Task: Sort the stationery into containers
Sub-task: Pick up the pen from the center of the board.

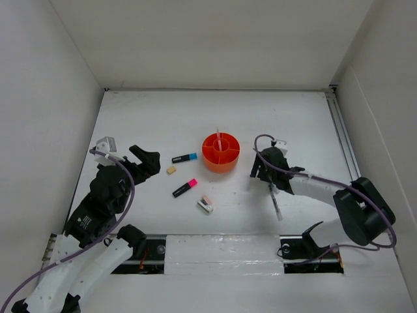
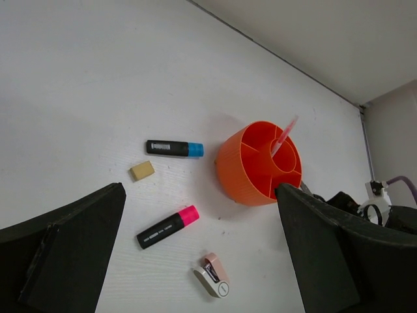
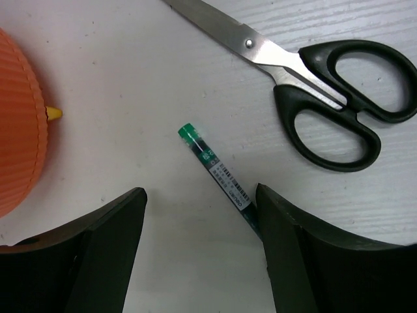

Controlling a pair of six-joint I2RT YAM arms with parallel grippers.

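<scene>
The orange organiser (image 1: 221, 152) stands mid-table with a pink pen (image 1: 219, 138) upright in its central cup. To its left lie a blue-capped marker (image 1: 184, 158), a tan eraser (image 1: 171, 170), a pink-capped marker (image 1: 185, 188) and a pink-white clip piece (image 1: 205, 205). My left gripper (image 2: 201, 195) hangs open above them, holding nothing. Right of the organiser (image 3: 16, 130), my right gripper (image 3: 201, 195) is low over the table and open. A thin green-ended pen (image 3: 218, 173) lies touching its right finger. Black-handled scissors (image 3: 313, 78) lie just beyond.
White walls enclose the table on three sides, and a metal rail (image 1: 342, 130) runs along the right edge. A tiny yellow bit (image 3: 55, 113) sits against the organiser's side. Both arm bases stand at the near edge.
</scene>
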